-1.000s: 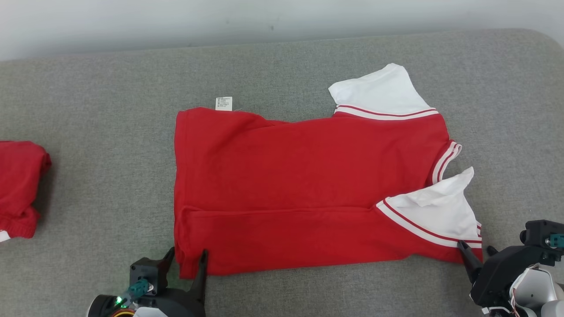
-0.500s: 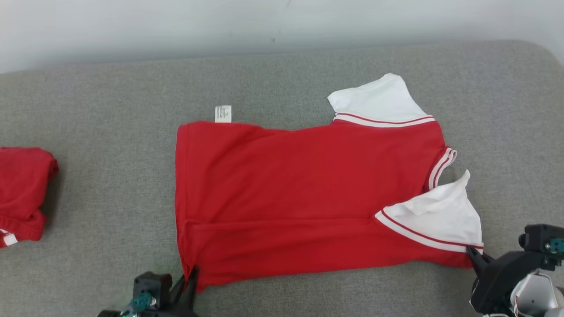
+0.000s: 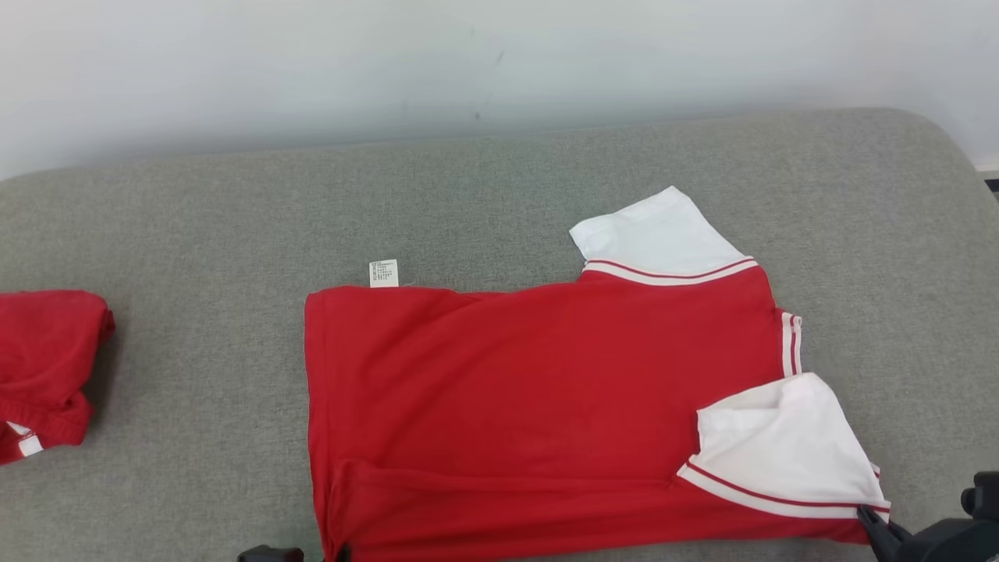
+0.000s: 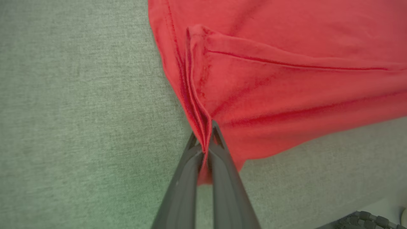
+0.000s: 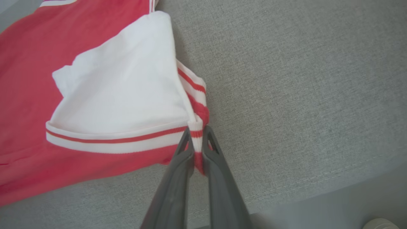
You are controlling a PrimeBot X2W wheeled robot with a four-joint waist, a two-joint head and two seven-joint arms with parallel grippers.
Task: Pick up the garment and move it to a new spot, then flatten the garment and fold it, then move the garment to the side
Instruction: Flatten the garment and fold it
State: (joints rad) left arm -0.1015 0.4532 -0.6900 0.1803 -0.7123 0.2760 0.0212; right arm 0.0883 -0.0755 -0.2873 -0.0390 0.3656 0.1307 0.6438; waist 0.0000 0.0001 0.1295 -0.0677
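Note:
The garment (image 3: 531, 390) is a red shirt with white sleeves, spread flat across the grey cushion with its hem to the left. In the left wrist view my left gripper (image 4: 205, 140) is shut on the bunched near hem corner of the garment (image 4: 286, 79). In the right wrist view my right gripper (image 5: 197, 136) is shut on the striped cuff of the near white sleeve (image 5: 120, 89). The head view catches the right gripper (image 3: 870, 519) at the bottom right, against that sleeve's corner.
A second red garment (image 3: 47, 367) lies bunched at the far left of the grey cushion (image 3: 195, 234). A white label (image 3: 383, 273) sticks out at the shirt's far edge. A pale wall (image 3: 468, 62) stands behind. The cushion's front edge (image 5: 318, 181) runs close behind the right gripper.
Both grippers went from open to shut on the garment's near corners. The head camera has tilted, so the whole scene sits lower in the picture.

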